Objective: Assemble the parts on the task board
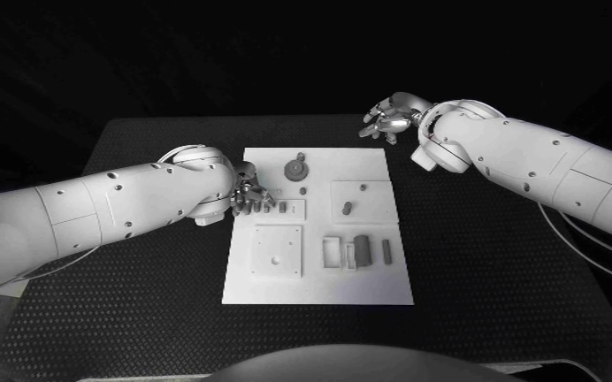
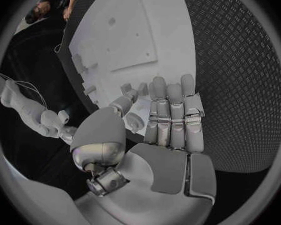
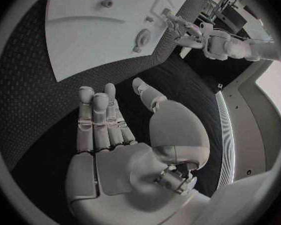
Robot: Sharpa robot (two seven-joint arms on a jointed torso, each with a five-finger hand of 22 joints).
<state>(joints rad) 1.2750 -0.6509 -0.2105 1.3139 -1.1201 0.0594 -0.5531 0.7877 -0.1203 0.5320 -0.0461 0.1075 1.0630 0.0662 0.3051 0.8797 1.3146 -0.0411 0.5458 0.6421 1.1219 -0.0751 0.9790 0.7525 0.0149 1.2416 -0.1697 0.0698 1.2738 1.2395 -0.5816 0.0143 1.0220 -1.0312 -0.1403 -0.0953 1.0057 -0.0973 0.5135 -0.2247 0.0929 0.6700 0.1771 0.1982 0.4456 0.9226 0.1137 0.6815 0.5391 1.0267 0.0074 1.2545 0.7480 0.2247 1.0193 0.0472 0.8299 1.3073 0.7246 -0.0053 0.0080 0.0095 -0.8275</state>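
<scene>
The white task board (image 1: 319, 285) lies in the middle of the black table. On it are a round grey part (image 1: 296, 170) near the back, a row of small pegs (image 1: 274, 208), two raised square plates (image 1: 277, 249) and grey bars (image 1: 363, 249) beside slots. My left hand (image 1: 250, 194) hovers at the board's left edge by the pegs, fingers straight and together, thumb apart, holding nothing (image 2: 168, 125). My right hand (image 1: 390, 118) hangs over the bare table behind the board's back right corner, fingers stretched out and empty (image 3: 112, 135).
Black textured table (image 1: 485, 258) surrounds the board on all sides. The second square plate (image 1: 363, 201) carries two small pieces. From the right wrist, the board (image 3: 84, 45) and the round part (image 3: 142, 36) lie ahead of the fingers.
</scene>
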